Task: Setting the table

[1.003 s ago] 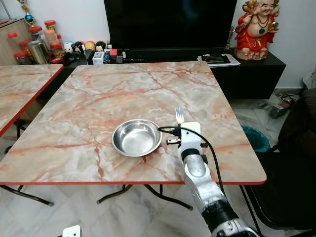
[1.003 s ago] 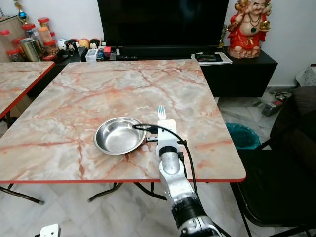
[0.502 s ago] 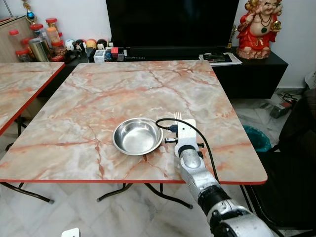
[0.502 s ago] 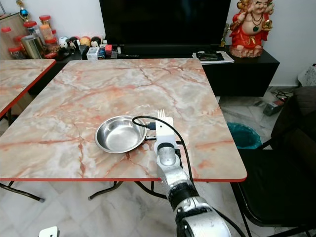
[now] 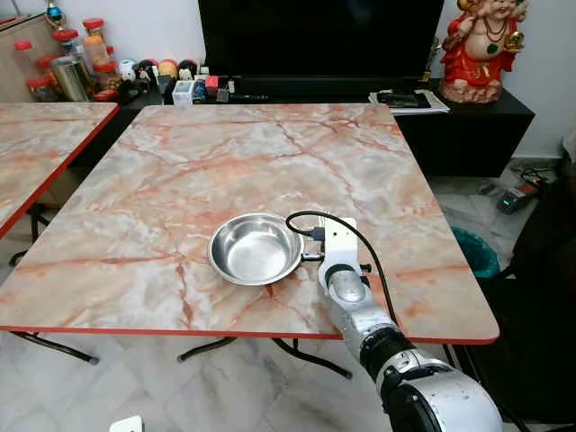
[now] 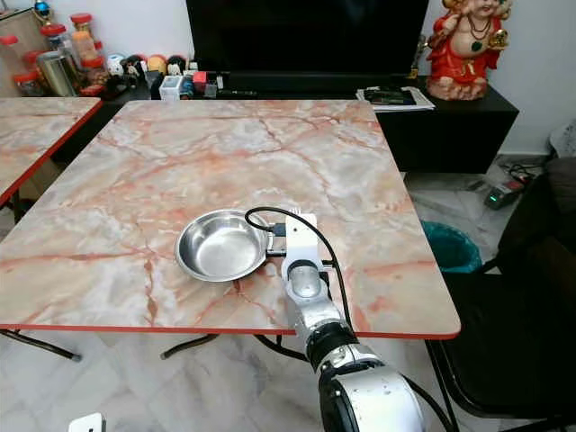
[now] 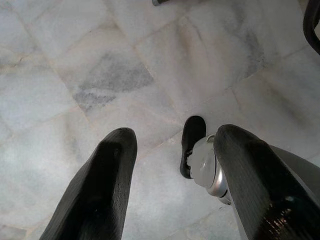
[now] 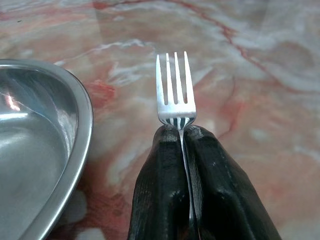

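The right claw is clamped on a thin, shiny metal fork, tines forward, low over the veined marble worktop just beside the round, polished steel bowl. The left claw hangs with fingers apart above the pale tiled floor.

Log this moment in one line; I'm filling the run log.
right gripper: shut on fork | beside bowl | above table | left gripper: idle, open

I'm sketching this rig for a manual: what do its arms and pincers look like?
The right arm is silver metal with a black joint ring, a white box at the wrist and a looping black cable. Each pincer, right and left, has two long, ribbed black fingers.
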`<state>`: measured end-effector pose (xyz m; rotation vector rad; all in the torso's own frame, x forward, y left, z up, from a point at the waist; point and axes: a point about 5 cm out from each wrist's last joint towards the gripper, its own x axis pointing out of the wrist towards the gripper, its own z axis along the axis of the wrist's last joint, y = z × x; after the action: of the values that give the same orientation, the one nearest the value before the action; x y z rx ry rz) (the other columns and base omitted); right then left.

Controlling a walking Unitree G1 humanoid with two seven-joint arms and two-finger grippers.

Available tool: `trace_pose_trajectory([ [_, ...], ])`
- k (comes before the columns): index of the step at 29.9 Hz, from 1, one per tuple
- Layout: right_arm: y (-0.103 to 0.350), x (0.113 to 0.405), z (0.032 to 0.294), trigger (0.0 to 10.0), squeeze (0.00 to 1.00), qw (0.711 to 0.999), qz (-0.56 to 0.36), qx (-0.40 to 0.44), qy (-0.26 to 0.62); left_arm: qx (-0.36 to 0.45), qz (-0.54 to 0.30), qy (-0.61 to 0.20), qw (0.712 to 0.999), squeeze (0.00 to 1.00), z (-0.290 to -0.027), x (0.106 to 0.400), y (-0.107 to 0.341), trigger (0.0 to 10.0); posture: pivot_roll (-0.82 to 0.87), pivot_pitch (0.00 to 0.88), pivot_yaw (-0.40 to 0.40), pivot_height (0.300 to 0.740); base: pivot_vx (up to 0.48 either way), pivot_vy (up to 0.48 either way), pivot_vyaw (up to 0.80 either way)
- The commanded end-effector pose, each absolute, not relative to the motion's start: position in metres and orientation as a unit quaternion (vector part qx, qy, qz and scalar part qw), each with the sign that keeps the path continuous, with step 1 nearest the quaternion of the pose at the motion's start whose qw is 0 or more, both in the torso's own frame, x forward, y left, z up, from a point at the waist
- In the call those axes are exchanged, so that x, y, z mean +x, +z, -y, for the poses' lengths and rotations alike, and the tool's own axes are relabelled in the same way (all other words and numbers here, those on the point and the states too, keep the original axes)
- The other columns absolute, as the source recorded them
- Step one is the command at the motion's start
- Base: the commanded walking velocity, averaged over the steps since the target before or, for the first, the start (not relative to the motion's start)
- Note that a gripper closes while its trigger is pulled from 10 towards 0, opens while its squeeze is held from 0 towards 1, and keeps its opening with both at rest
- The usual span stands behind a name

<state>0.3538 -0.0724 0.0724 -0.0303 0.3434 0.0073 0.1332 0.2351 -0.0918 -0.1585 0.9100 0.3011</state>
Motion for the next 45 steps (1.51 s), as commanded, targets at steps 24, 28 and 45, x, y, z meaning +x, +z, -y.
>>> trace_pose_trajectory([
  [24,0.075,0.359,0.083,10.0,0.00,0.984,-0.178,0.001,-0.001,-0.066,-0.440,0.143,0.884,0.00,-0.241,0.129,-0.091,10.0,0.12,0.000,0.015,0.740,0.000,0.000,0.00],
  [28,0.073,0.359,0.084,10.0,0.00,0.983,-0.182,-0.003,0.001,-0.067,-0.440,0.144,0.884,0.00,-0.241,0.128,-0.092,10.0,0.12,0.000,0.011,0.740,0.000,0.000,0.00],
  [45,0.072,0.358,0.082,10.0,0.63,0.982,-0.187,0.005,0.014,-0.066,-0.441,0.145,0.883,0.00,-0.241,0.128,-0.092,10.0,0.13,0.000,0.009,0.740,0.000,0.000,0.00],
])
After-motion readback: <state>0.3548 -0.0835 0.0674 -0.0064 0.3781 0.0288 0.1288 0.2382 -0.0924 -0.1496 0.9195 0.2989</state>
